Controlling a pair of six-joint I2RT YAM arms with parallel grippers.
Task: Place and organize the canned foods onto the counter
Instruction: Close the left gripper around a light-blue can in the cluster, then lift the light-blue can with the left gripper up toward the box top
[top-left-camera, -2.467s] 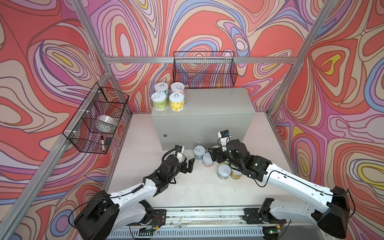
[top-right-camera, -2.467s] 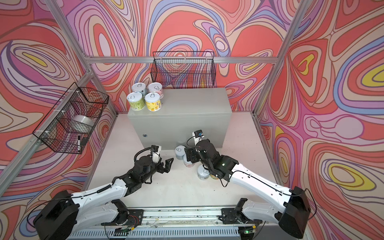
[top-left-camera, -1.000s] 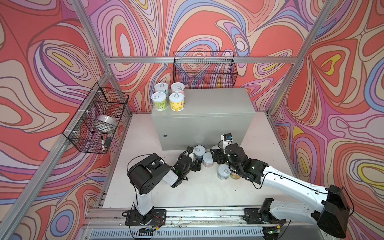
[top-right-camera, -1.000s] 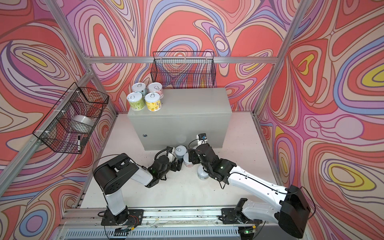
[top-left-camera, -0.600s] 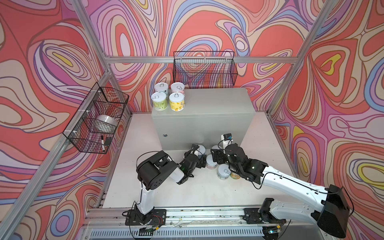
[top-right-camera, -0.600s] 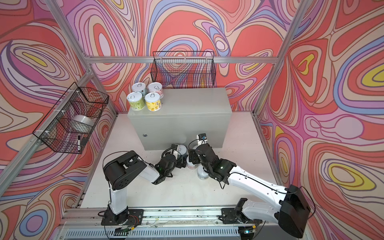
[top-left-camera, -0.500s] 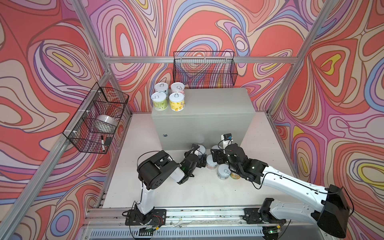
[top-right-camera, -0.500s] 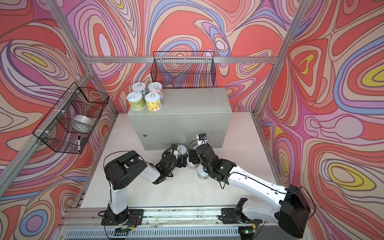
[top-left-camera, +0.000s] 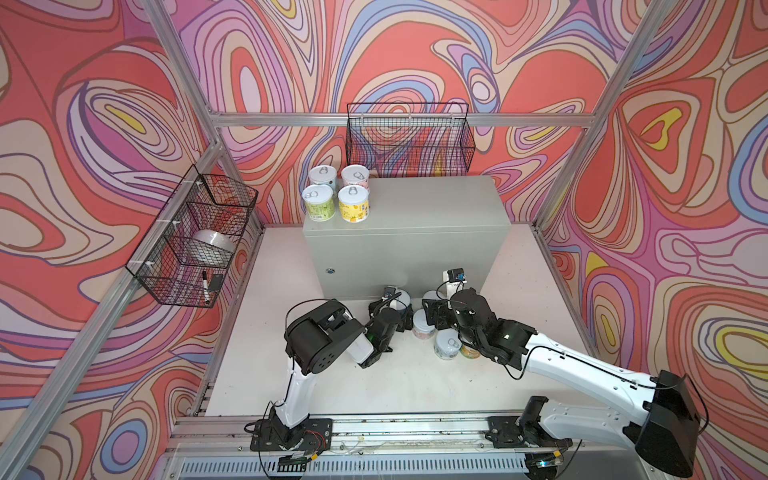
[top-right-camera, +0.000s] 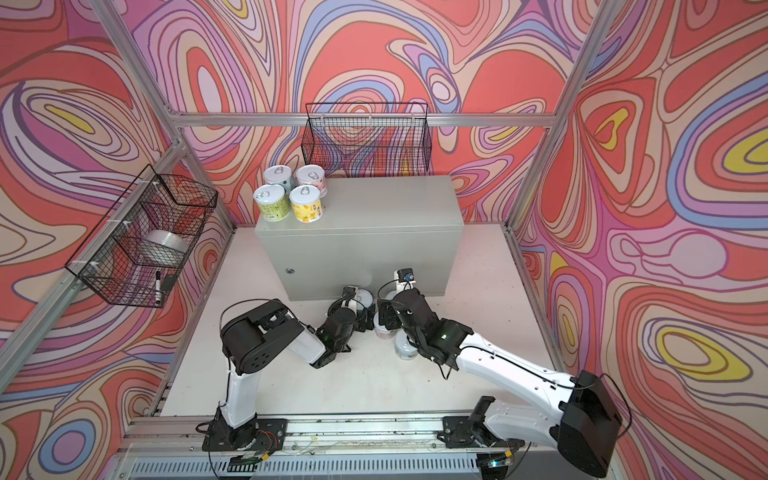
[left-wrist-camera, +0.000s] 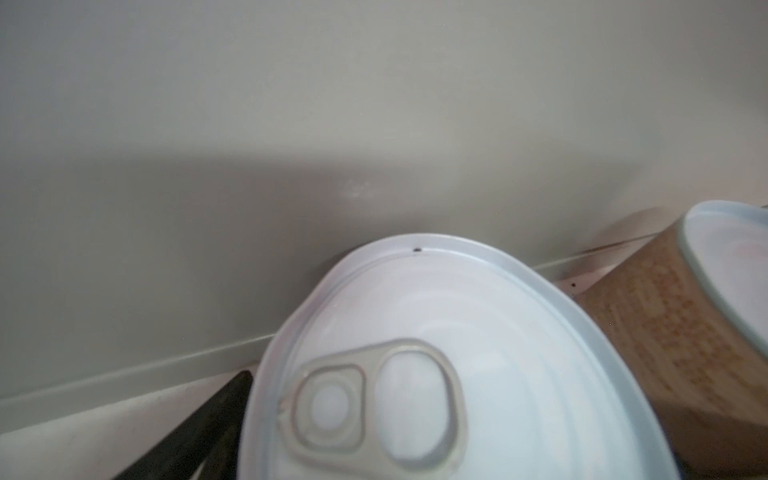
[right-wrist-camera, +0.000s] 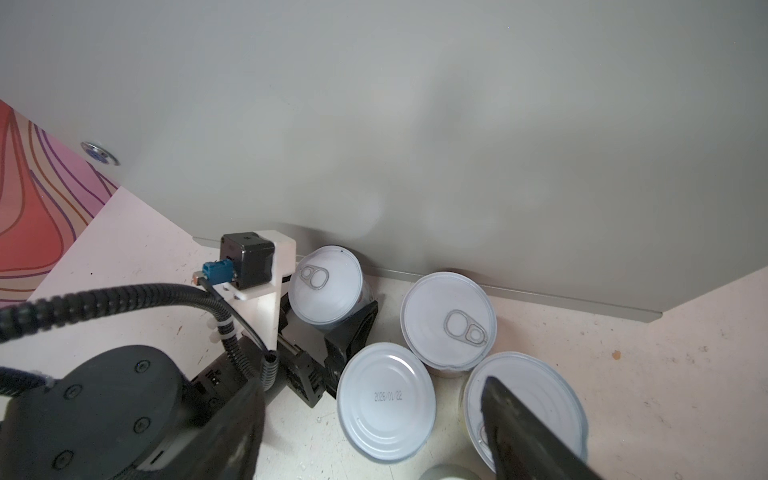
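Observation:
The counter (top-left-camera: 415, 208) is a pale grey cabinet carrying several cans (top-left-camera: 336, 195) at its left end. More cans stand on the floor at its foot. My left gripper (top-left-camera: 399, 301) is open, straddling an upright can (right-wrist-camera: 326, 284) next to the cabinet; one finger (right-wrist-camera: 357, 328) shows beside it. That can's pull-tab lid (left-wrist-camera: 436, 365) fills the left wrist view, with a tan-labelled can (left-wrist-camera: 665, 332) beside it. My right gripper (right-wrist-camera: 370, 386) hangs open above an upside-down can (right-wrist-camera: 386, 399) with a printed date. Its right finger (right-wrist-camera: 523, 432) covers part of another lid (right-wrist-camera: 540, 399).
A black wire basket (top-left-camera: 409, 137) hangs on the back wall above the counter. A second basket (top-left-camera: 195, 245) on the left wall holds a tape roll and a marker. Both wrists crowd the floor cans; the left arm's elbow (top-left-camera: 316, 336) stands high.
My left arm has swung in from the left to the cans, and its gripper has come down, still open, around the can by the cabinet. The right arm has hardly moved.

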